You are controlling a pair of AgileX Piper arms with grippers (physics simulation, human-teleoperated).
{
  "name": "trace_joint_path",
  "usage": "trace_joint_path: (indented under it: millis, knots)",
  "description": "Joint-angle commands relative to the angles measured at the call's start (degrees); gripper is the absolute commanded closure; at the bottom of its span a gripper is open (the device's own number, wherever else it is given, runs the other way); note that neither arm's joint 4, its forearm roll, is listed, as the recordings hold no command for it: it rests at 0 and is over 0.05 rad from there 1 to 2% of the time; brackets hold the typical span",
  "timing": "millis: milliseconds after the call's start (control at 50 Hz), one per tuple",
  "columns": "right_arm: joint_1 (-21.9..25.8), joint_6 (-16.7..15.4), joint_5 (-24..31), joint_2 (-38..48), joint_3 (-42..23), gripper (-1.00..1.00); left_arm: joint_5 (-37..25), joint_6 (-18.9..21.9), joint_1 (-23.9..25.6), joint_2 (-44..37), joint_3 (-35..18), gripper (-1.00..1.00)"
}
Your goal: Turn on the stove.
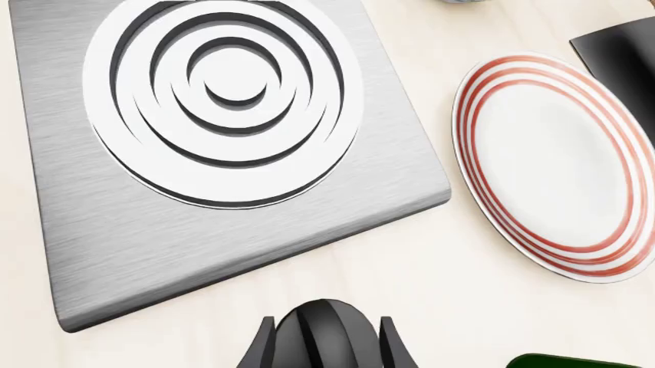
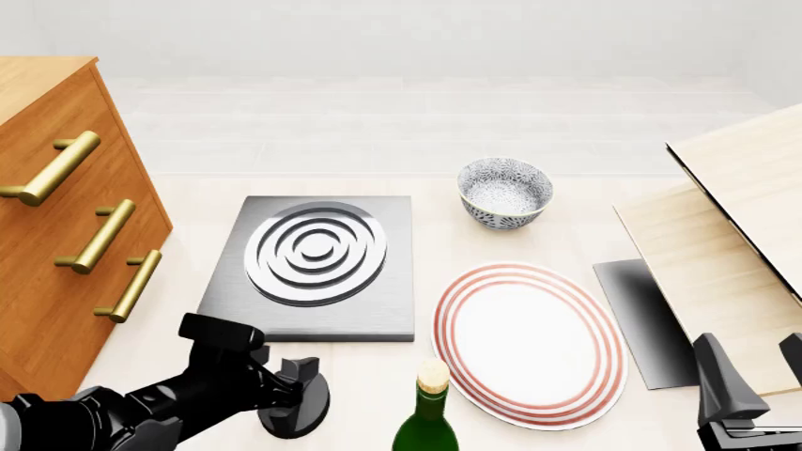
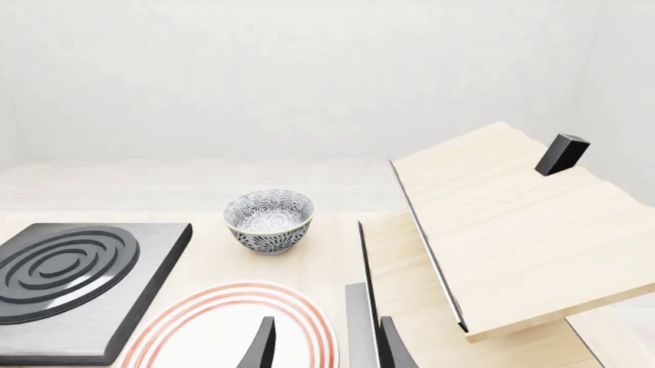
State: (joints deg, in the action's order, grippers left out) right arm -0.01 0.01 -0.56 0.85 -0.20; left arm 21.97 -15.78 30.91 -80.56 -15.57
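The stove is a dark grey square slab with a burner of concentric silver rings, left of the table's middle. Its separate black round knob sits on the table just in front of the slab. My left gripper is shut on the knob: in the left wrist view the knob fills the gap between the two fingers, with the stove beyond. My right gripper is open and empty at the front right, also seen in the right wrist view.
A wooden drawer cabinet stands at the left. A red-ringed white plate lies right of the stove, with a green bottle in front of it. A patterned bowl sits behind. Tilted wooden boards and a dark mat fill the right.
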Motion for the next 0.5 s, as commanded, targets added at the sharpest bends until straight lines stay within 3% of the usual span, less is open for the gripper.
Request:
trace_joint_path:
  millis: [20, 500]
  knots:
    - [0.0, 0.0, 0.0, 0.0, 0.0, -1.00, 1.8, -0.9, 0.3, -2.4, 0.4, -1.00]
    - [0.0, 0.0, 0.0, 0.0, 0.0, -1.00, 5.8, -2.7, 1.0, -7.8, 0.9, -1.00]
